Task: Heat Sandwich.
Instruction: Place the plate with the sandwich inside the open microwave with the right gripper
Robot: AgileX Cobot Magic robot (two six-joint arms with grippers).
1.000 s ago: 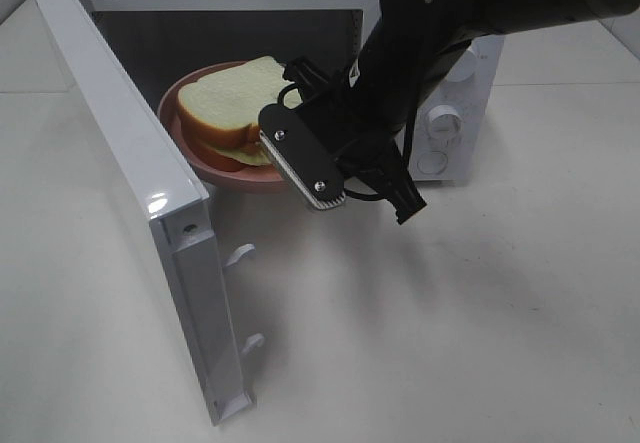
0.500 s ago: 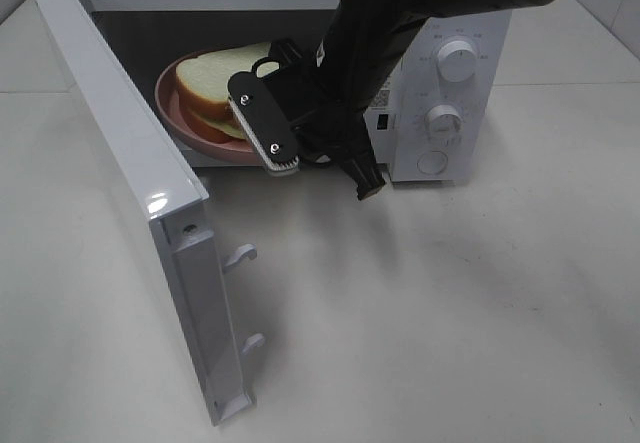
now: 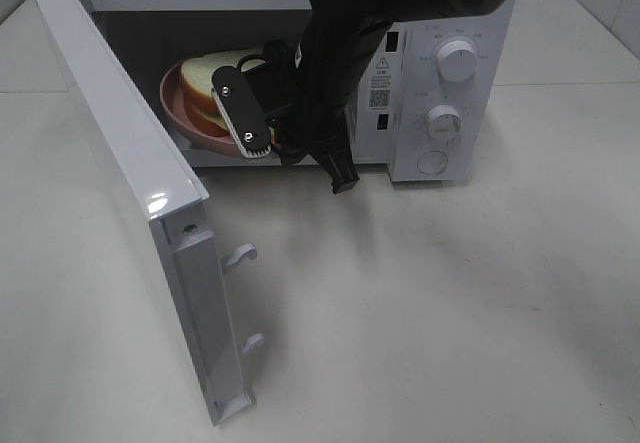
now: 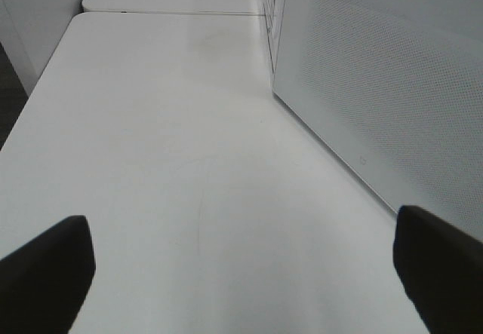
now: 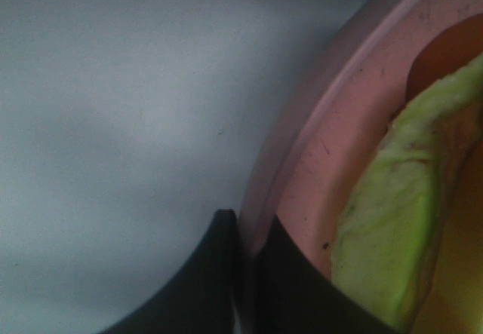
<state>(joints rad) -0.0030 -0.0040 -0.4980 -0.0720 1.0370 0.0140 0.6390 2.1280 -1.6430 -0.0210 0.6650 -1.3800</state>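
Microwave (image 3: pixel 440 83), white; door (image 3: pixel 120 163) swung wide at left, its latch hooks facing the tabletop (image 3: pixel 450 313) in front. Pink plate (image 3: pixel 185 123) inside the cavity, close to the front edge, bearing the sandwich (image 3: pixel 207 75). Right gripper (image 5: pixel 245 266) reaches into the opening from a steeply angled arm, jaws pinched on the plate rim. Left gripper (image 4: pixel 241 274) hangs low over the table beside the door, jaws spread wide.
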